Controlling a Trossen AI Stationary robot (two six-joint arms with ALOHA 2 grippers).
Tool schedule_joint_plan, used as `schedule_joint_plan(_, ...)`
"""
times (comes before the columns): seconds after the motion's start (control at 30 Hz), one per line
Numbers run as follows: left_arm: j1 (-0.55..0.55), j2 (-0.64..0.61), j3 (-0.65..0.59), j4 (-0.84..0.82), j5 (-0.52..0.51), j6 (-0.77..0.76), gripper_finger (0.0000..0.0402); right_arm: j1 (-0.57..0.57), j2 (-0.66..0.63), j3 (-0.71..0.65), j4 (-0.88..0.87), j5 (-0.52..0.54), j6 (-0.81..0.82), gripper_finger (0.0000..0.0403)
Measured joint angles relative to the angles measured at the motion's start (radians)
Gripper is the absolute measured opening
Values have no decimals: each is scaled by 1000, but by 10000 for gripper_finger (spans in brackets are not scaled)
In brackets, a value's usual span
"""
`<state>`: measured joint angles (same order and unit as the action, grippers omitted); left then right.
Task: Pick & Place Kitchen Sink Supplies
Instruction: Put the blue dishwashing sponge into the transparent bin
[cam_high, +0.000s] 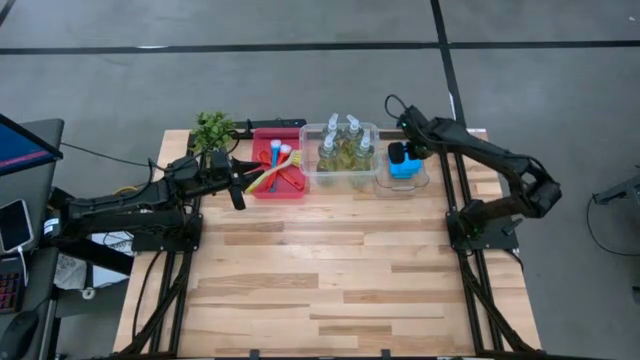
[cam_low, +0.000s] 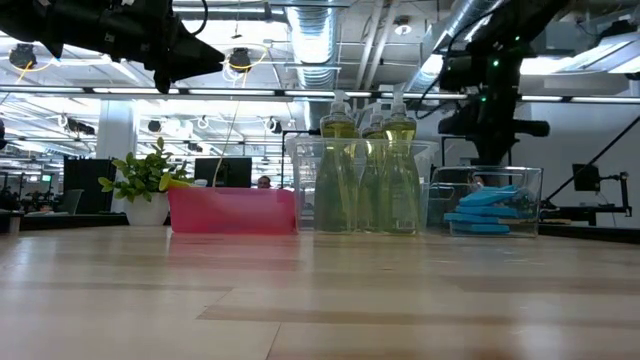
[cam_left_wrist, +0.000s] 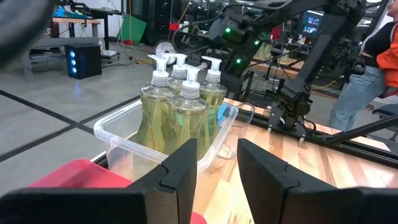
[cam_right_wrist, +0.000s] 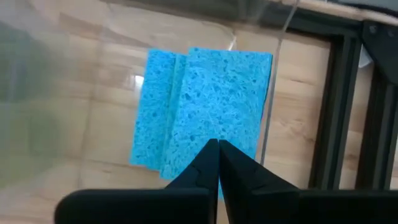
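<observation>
While the high view only shows the right gripper (cam_high: 398, 153) over the small bin (cam_high: 420, 183), right wrist shows fingers together above stacked sponges (cam_right_wrist: 205, 112), left gripper (cam_left_wrist: 214, 163) fingers apart, empty, bottles (cam_high: 345, 142) in middle bin, wood table (cam_high: 330, 280), open office behind.

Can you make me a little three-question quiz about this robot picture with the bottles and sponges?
1. True or false: the four clear bottles of yellow-green liquid stand inside the red tray.
2. Which gripper is over the small clear plastic bin holding the flat blue sponges? A left, B right.
3. Fill in: the right gripper has its fingers ____.

Key: 1 false, they stand in the large clear plastic bin. 2 B. 3 shut.
</observation>
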<state>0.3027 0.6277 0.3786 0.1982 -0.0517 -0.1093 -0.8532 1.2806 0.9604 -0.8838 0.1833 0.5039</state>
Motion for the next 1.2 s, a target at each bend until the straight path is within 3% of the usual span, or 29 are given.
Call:
schedule_joint_plan(0.37,0,0,0,0,0,0,116,3,115,0,2,0,21,3)
schedule_joint_plan(0.77,0,1,0,-5,0,0,116,5,56,0,-2,35,41,1)
schedule_joint_plan(1.2,0,1,0,-26,0,0,116,15,105,0,12,43,47,0)
